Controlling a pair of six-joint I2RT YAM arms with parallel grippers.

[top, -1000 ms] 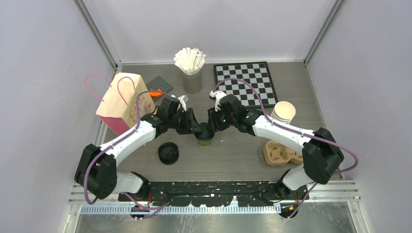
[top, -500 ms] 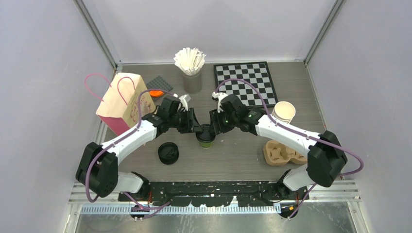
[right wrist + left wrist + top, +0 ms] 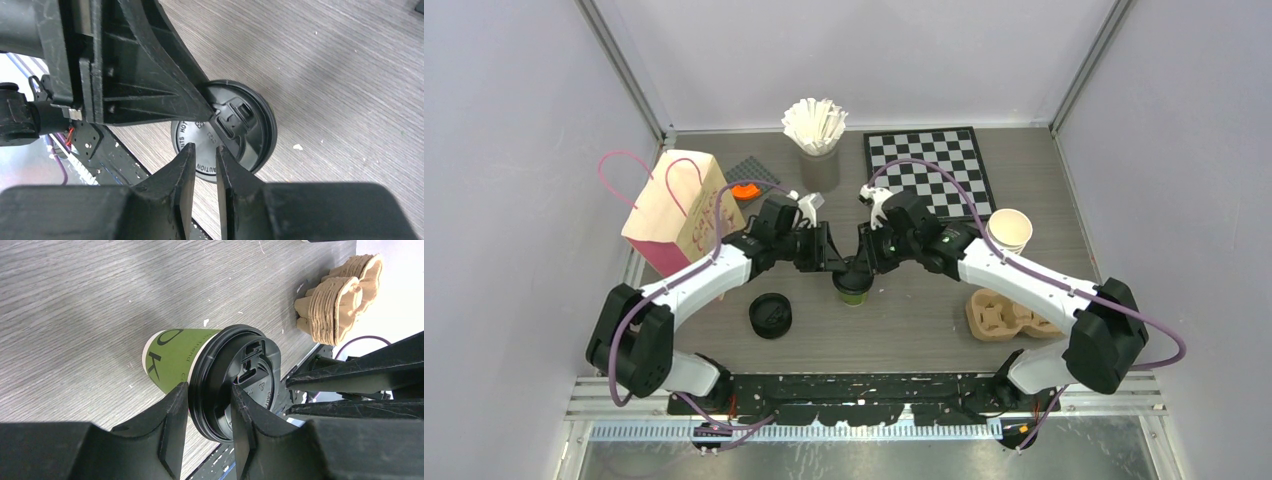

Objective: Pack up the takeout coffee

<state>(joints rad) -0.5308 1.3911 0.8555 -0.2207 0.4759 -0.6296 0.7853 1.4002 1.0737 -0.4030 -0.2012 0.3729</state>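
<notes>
Grey table [image 3: 924,330] with coffee cup [image 3: 852,286], carrier [image 3: 999,316], bag [image 3: 669,205], chessboard [image 3: 929,168]

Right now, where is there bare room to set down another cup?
Bare tabletop lies along the near edge between the loose black lid and the pulp carrier, and right of the checkerboard, behind the paper cup stack. The centre is crowded: left gripper and right gripper meet at the coffee cup.
</notes>
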